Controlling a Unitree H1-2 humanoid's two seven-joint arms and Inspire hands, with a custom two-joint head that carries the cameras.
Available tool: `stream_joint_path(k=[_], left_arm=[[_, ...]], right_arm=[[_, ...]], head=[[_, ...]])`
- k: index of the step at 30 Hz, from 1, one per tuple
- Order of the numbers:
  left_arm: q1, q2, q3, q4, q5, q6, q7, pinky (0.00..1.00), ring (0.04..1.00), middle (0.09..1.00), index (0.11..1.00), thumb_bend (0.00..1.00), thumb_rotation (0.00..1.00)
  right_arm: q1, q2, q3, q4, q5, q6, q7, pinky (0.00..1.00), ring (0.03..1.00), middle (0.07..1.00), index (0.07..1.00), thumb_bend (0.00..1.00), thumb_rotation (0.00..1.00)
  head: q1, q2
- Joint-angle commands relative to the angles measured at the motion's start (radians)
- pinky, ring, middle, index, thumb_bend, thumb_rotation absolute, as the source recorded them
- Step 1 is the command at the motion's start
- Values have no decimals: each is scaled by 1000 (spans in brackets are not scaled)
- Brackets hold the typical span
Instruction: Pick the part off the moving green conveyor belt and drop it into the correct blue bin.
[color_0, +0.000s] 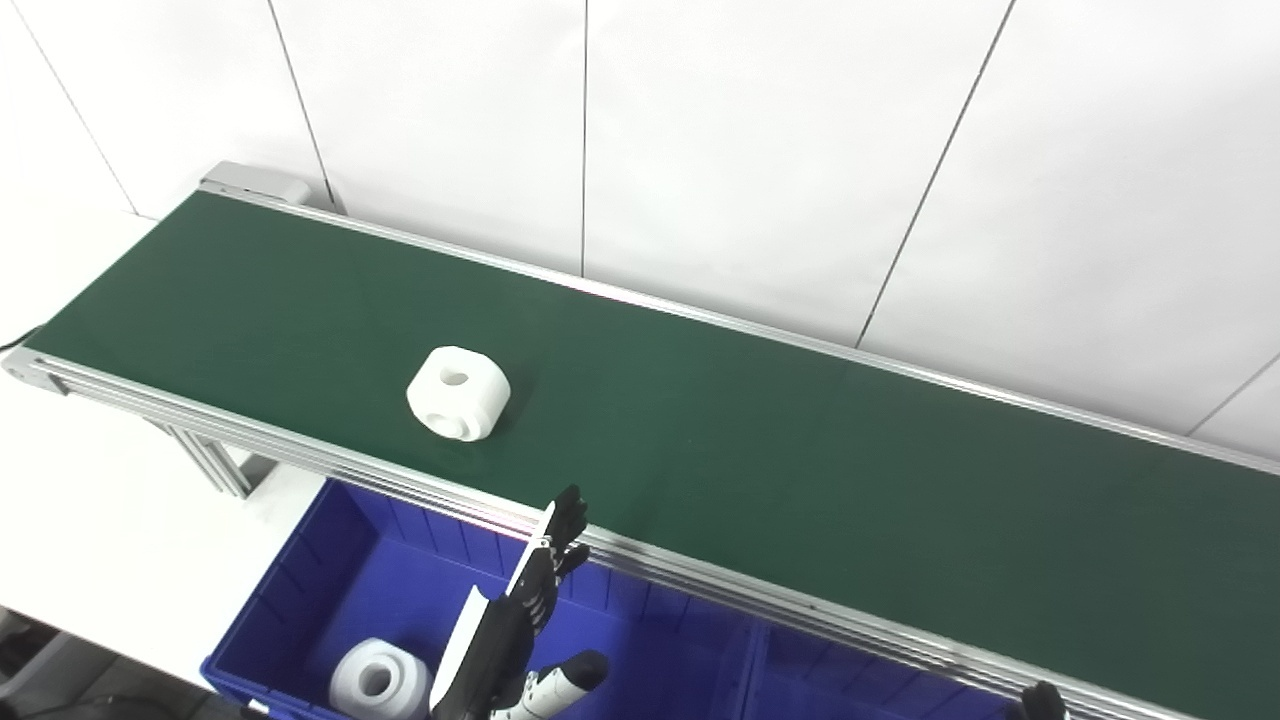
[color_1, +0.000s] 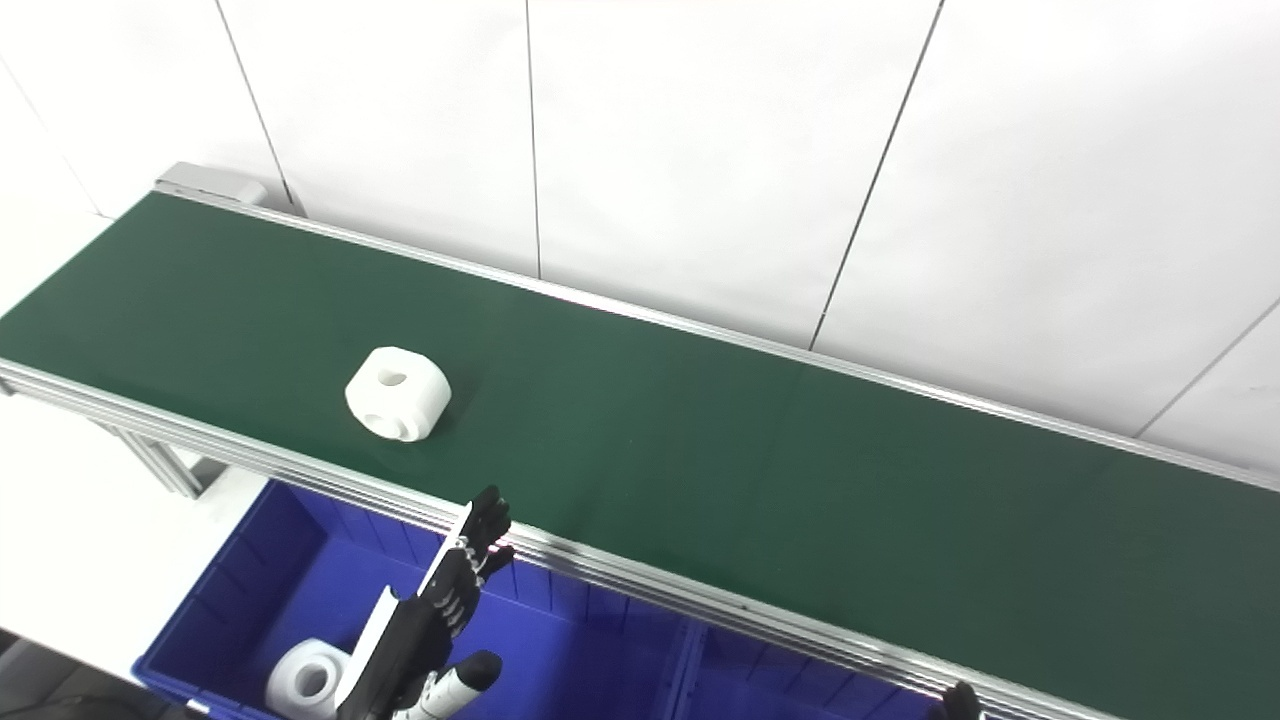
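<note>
A white rounded part (color_0: 458, 393) with a hole on top and one in its side lies on the green conveyor belt (color_0: 700, 430), left of middle. My left hand (color_0: 515, 620) is open and empty, fingers stretched up over the blue bin (color_0: 330, 560), its fingertips at the belt's near rail, below and right of the part. Another white part (color_0: 378, 680) lies in the bin's near left corner. Only a dark fingertip of my right hand (color_0: 1043, 698) shows at the bottom edge.
The belt's aluminium near rail (color_0: 700, 575) runs between the bin and the belt. A second blue bin (color_0: 850, 680) sits to the right under the rail. A white panelled wall (color_0: 760, 140) stands behind the belt.
</note>
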Motion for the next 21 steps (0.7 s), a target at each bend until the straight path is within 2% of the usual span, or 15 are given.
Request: stream_joint_path(k=[1,2,5,6,7,8,9,12,14,16,19,21], left_arm=[[0,17,2,-78,18,-29,-6,874,955,981,1000,876,739],[-4,28,7,-109,29,-20,-12,868,951,979,1000,875,734],[-47,86,36,-205,86,11,-42,806,920,934,990,871,559],[-71,113,53,-236,124,33,-57,801,900,905,946,876,520],[-97,143,72,-269,159,67,-78,802,876,880,905,885,520],[-129,179,94,-304,197,110,-107,742,834,847,844,902,542],[-150,203,107,-328,222,142,-127,719,818,836,827,908,551],[-276,325,150,-422,314,285,-250,687,809,834,814,906,521],[-368,397,168,-445,371,347,-316,689,810,831,810,924,449],[-436,448,177,-440,412,373,-353,719,807,823,799,944,389],[-516,505,187,-399,454,366,-366,730,801,808,784,959,332],[-581,548,190,-312,470,319,-346,723,790,796,778,957,329]], right_arm=[[5,6,-2,-37,0,-33,9,1000,1000,1000,1000,789,1000],[8,7,-1,-44,-9,-28,7,1000,1000,1000,1000,792,1000],[9,8,-3,-44,-21,-26,5,1000,1000,1000,1000,760,1000],[8,8,-3,-39,-18,-28,7,1000,1000,1000,1000,750,1000],[7,8,-4,-38,-18,-28,7,1000,1000,1000,1000,749,1000],[5,8,-3,-38,-18,-26,8,1000,1000,1000,1000,730,1000],[4,9,-3,-38,-18,-24,8,1000,1000,1000,1000,720,1000],[-1,8,-2,-32,-11,-20,11,1000,1000,1000,1000,714,1000],[-6,8,0,-26,-9,-22,14,1000,1000,1000,1000,709,1000],[-9,10,1,-22,-9,-24,16,1000,1000,1000,1000,709,1000],[-12,14,3,-17,-14,-29,18,1000,1000,1000,1000,700,1000],[-15,14,7,-13,-10,-36,23,1000,1000,1000,1000,693,1000]], head=[[-6,6],[-9,8],[-8,8],[-5,6],[-3,7],[3,5],[3,5],[11,-1],[10,-3],[6,-5],[0,-5],[-5,-2]])
